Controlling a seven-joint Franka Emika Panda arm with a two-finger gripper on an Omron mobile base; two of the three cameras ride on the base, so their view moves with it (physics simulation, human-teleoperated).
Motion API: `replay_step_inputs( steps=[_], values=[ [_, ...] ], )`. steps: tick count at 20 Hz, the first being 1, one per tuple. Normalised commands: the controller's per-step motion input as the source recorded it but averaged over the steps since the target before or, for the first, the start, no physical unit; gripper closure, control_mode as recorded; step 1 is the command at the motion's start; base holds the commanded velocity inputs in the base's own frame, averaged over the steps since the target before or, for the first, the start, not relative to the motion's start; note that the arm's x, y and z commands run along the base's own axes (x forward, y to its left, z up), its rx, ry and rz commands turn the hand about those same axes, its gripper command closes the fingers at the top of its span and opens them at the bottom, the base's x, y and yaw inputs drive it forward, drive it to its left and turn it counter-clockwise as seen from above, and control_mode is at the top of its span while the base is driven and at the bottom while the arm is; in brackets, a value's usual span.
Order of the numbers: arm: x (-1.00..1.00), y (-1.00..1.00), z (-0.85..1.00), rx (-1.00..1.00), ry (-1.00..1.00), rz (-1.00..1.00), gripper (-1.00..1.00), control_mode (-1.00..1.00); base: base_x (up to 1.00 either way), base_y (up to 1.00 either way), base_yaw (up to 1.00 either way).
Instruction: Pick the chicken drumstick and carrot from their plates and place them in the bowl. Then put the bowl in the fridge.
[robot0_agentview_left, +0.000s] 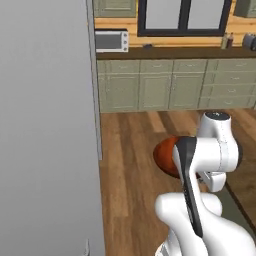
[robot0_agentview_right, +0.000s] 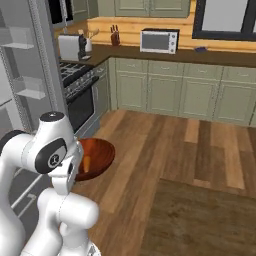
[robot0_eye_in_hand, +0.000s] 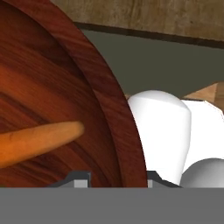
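So the gripper (robot0_eye_in_hand: 117, 177) is pinching the glossy reddish-brown wooden bowl's (robot0_agentview_right: 97, 155) rim; tilting risks rolling the small orange carrot (robot0_eye_in_hand: 35, 141) out toward 9 o'clock.

Wooden plank floor (robot0_agentview_right: 190, 145) with darker wood-topped island on it; dark countertop (robot0_agentview_right: 165, 54) bearing microwave (robot0_agentview_right: 159, 41).
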Motion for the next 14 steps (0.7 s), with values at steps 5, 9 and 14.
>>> replay_step_inputs(
  steps=[5,9,14],
  values=[
    [0.0,0.0,0.0,0.0,0.0,0.0,1.0,1.0,0.55,-0.22,0.3],
    [0.0,0.0,0.0,0.0,0.0,0.0,1.0,1.0,0.58,-0.09,0.37],
    [0.0,0.0,0.0,0.0,0.0,0.0,1.0,1.0,0.88,-0.12,0.29]
  ],
)
